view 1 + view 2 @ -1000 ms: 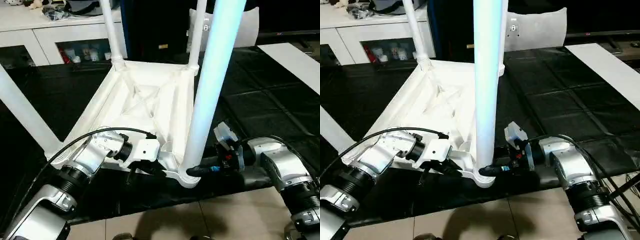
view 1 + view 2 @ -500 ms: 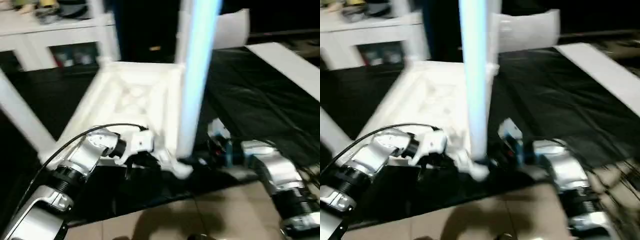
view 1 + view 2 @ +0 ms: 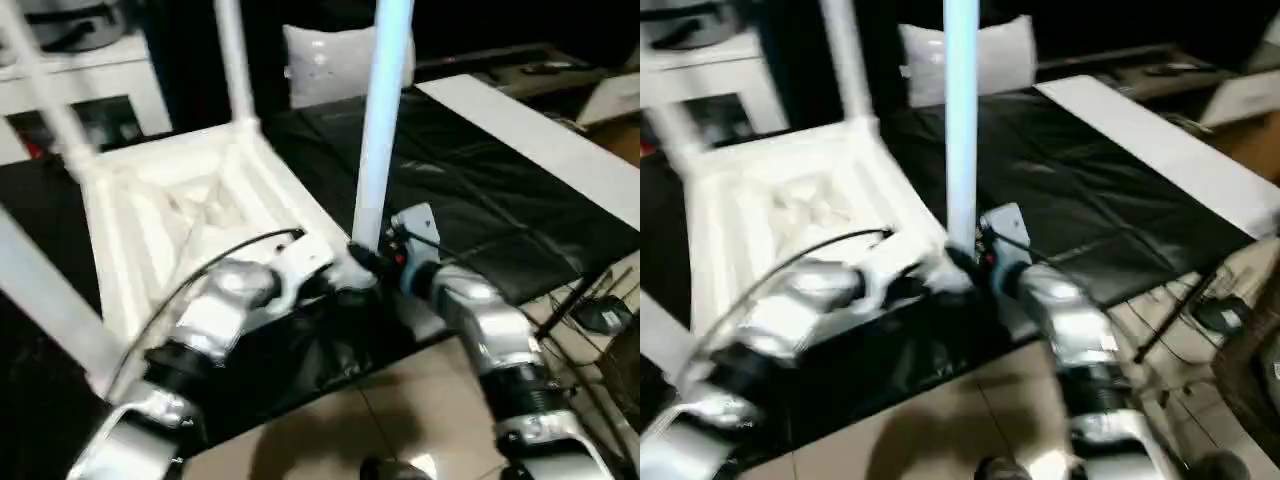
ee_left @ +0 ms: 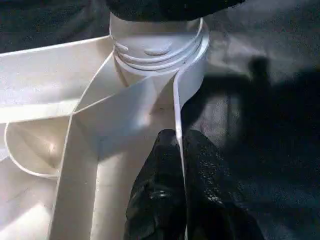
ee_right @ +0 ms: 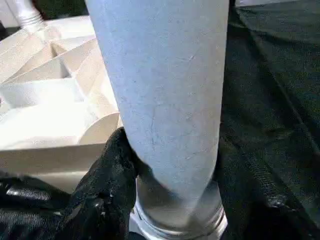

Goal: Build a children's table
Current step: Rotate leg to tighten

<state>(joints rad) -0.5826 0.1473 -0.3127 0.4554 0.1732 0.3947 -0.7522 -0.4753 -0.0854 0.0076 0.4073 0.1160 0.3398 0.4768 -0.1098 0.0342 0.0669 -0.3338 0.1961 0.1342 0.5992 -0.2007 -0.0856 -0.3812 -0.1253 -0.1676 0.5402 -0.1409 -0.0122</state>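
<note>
The children's table lies upside down on a black mat, its ribbed white top (image 3: 170, 215) facing up. Three legs (image 3: 232, 60) stand in the far and left corner sockets. The near leg (image 3: 382, 120) stands in the near corner socket (image 4: 157, 42). My right gripper (image 3: 362, 258) is shut on this leg's base, with a black finger (image 5: 107, 185) on each side of the tube (image 5: 160, 90). My left gripper (image 4: 177, 137) is shut on the thin rim wall of the top, just beside that socket, and it also appears beside the right one (image 3: 335, 287).
The black mat (image 3: 480, 190) ends at a tiled floor (image 3: 390, 420) in front of me. A white cabinet (image 3: 110, 85) stands at the back left, a white cushion-like piece (image 3: 335, 60) behind the table, a white board (image 3: 520, 130) at the right. Cables and a small dark device (image 3: 600, 315) lie on the floor at the right.
The head camera has swung, so the whole picture has shifted and more floor shows at the right. Both grippers keep the same holds on the rim and the near leg.
</note>
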